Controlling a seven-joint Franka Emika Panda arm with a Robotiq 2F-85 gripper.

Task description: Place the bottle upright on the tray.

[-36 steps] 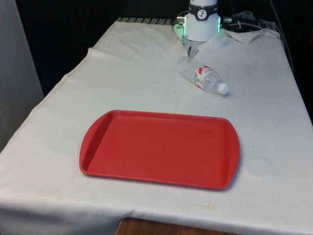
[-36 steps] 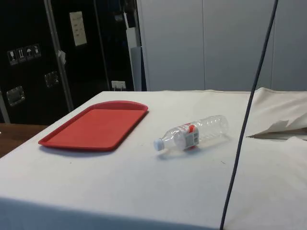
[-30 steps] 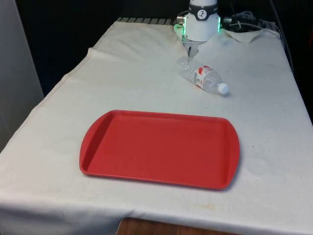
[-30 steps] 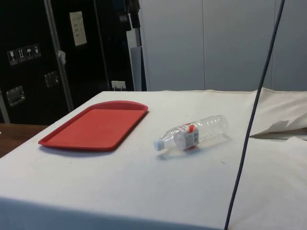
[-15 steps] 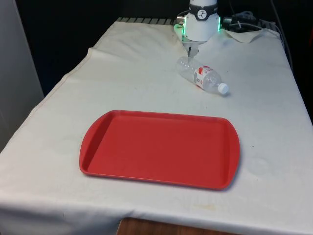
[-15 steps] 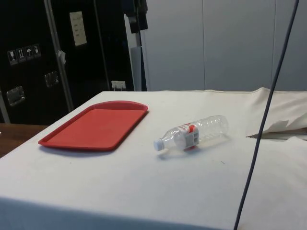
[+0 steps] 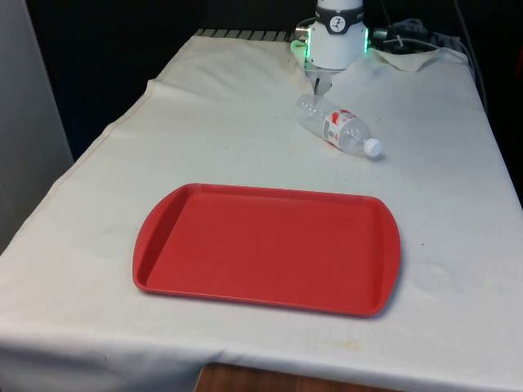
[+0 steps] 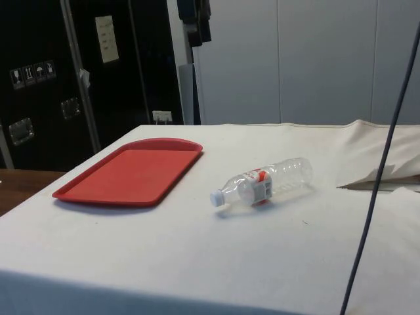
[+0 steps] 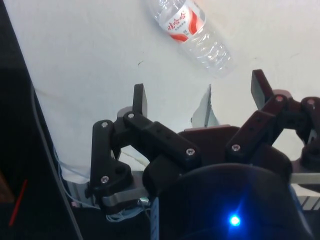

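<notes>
A flat red plastic tray with rounded corners (image 7: pixel 265 249) is seen lying near the front edge of the white-clothed table (image 7: pixel 106 180), set a bit toward the front view's left, with nothing on it. In the side view the same tray (image 8: pixel 128 172) is found toward the table's left part, well apart from the bottle. The clear plastic water bottle with a red-and-white label and white cap (image 7: pixel 337 124) is laid on its side on the cloth, near the table's far edge and toward the front view's right, cap pointed at the near right corner. In the side view the bottle (image 8: pixel 262 182) is seen flat on the cloth, cap aimed at the camera side. The black two-finger gripper (image 9: pixel 200 95) is held high above the cloth, its jaws spread wide apart with nothing between them, and the bottle (image 9: pixel 192 30) is seen lying beyond the fingertips (image 9: pixel 140 99), not touched.
</notes>
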